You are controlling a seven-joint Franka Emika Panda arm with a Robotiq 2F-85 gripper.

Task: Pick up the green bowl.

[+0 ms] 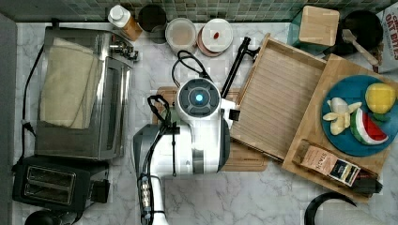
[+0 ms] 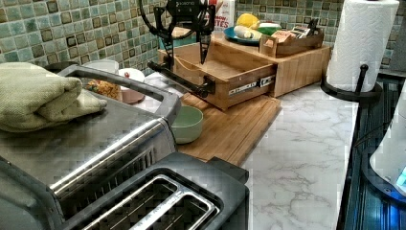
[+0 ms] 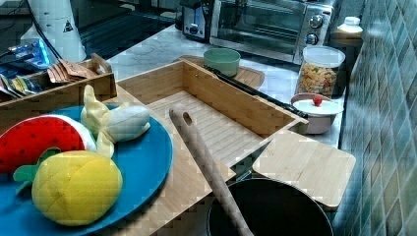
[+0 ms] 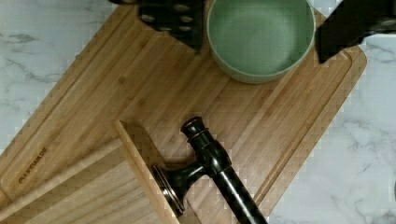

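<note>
the green bowl [image 4: 261,37] sits upright and empty on the bamboo cutting board [image 4: 154,107], near one corner of it. in the left view the green bowl [image 2: 186,123] rests beside the toaster oven [image 2: 95,143], at about 7 o'clock from the open wooden drawer [image 2: 225,76]. in the right view the green bowl [image 3: 222,61] stands at about 12 o'clock from the drawer, in front of the oven.

the gripper [image 4: 261,23] hangs above the bowl with its jaws spread wide, one finger [image 4: 177,21] to either side of the rim; neither appears to touch it. in the left view the gripper [image 2: 184,43] is well above the counter, over the drawer handle [image 2: 184,79].

status: alignment over the bowl looks largely done. descent, closing on the rim or wall, and the lift are all outstanding. the bowl is not yet grasped.
</note>
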